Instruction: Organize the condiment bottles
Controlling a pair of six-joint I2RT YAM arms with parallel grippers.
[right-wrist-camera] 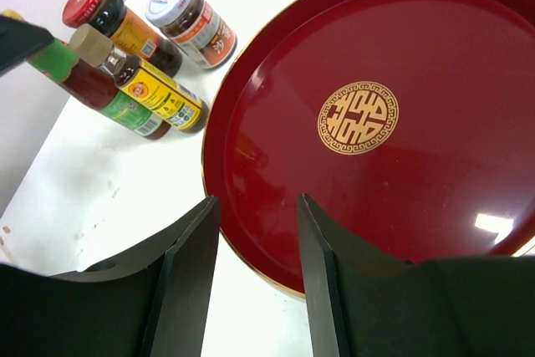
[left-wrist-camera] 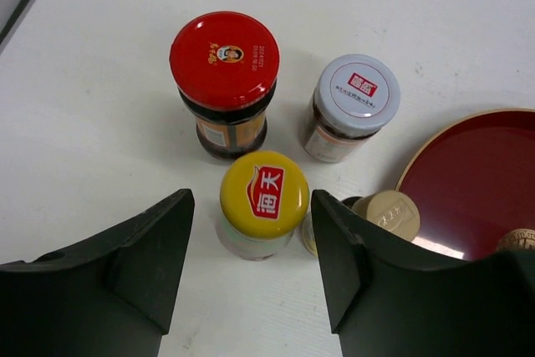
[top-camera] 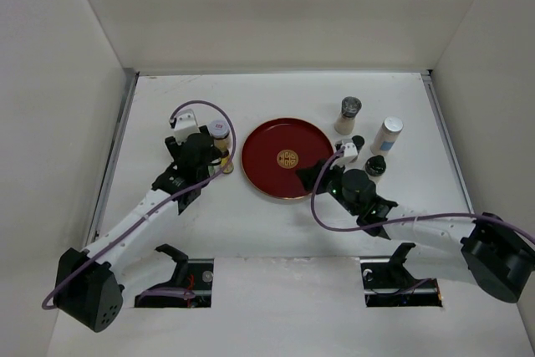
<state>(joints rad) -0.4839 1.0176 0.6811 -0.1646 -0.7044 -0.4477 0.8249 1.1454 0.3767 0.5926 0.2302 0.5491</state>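
The yellow-capped bottle [left-wrist-camera: 263, 193] stands upright on the table [left-wrist-camera: 100, 123], in a tight cluster at 9 o'clock of the round red tray [top-camera: 263, 150]. In the left wrist view a red-lidded jar [left-wrist-camera: 224, 60] stands at its 11 o'clock and a white-lidded jar [left-wrist-camera: 357, 94] at 1 o'clock. A gold-capped bottle [left-wrist-camera: 393, 215] sits just beside it at 3 o'clock, near the tray's rim. The left gripper [left-wrist-camera: 253, 232] straddles the yellow cap with its jaws part-way apart. A strip of table shows between the cap and one finger, so I judge the bottle not yet clamped. Across the tray, at 1 to 3 o'clock seen from above, stand a grey-capped shaker [top-camera: 349, 113], a white cylinder [top-camera: 387, 134] and a small dark-capped jar [top-camera: 376, 166]. The right gripper [right-wrist-camera: 257, 206] hovers over the tray's rim, jaws narrowly apart, holding nothing

With nothing on the tray, this looks like the first pick. The next move calls for closing squarely on the yellow-capped bottle and lifting straight up, since the gold-capped neighbour crowds one finger and could tip
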